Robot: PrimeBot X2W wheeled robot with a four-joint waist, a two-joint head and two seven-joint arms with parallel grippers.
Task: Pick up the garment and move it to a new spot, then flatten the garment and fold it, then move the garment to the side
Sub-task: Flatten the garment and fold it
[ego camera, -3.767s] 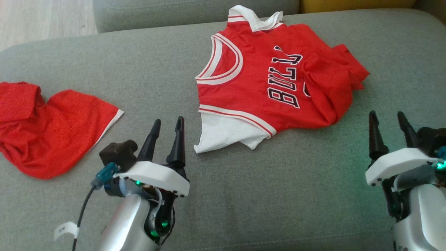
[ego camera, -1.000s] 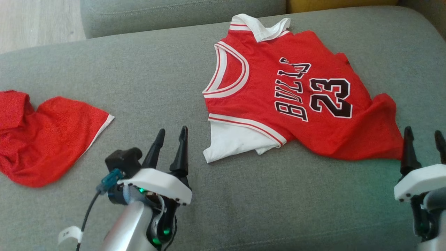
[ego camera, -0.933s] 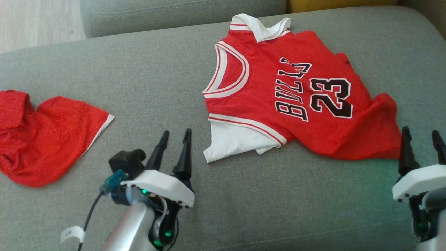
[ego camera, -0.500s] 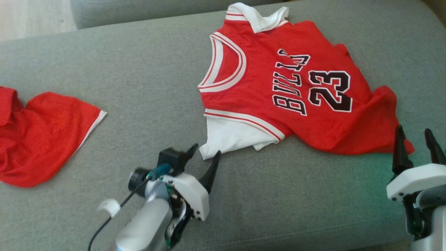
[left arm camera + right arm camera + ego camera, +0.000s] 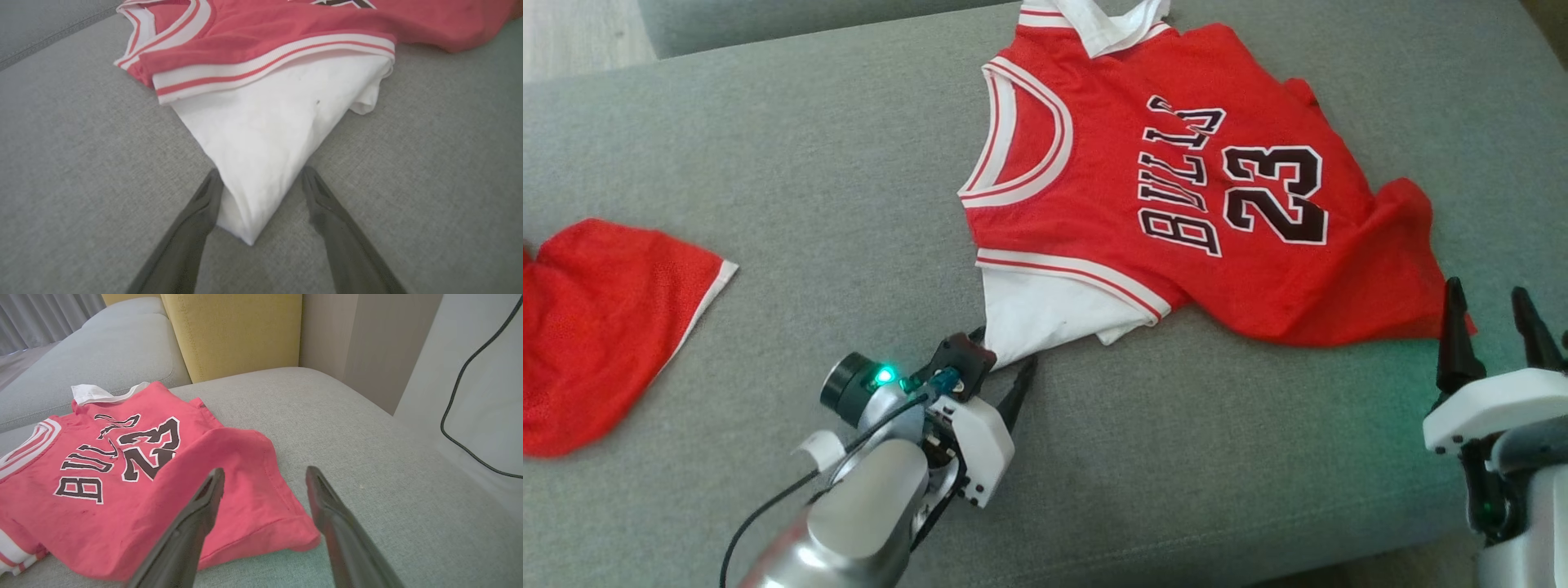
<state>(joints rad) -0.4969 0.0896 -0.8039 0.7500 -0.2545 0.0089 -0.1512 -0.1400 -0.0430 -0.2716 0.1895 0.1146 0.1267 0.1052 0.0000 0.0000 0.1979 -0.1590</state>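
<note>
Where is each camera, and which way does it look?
Head view: on the robot's head, looking forward and down at the jersey on the sofa; left gripper and right gripper show, both open.
Left wrist view: on the left wrist, looking along its fingers at the jersey's white sleeve.
Right wrist view: on the right wrist, looking along its fingers over the jersey's red hem toward a yellow cushion.
Shared: head and right wrist views show the 23.
</note>
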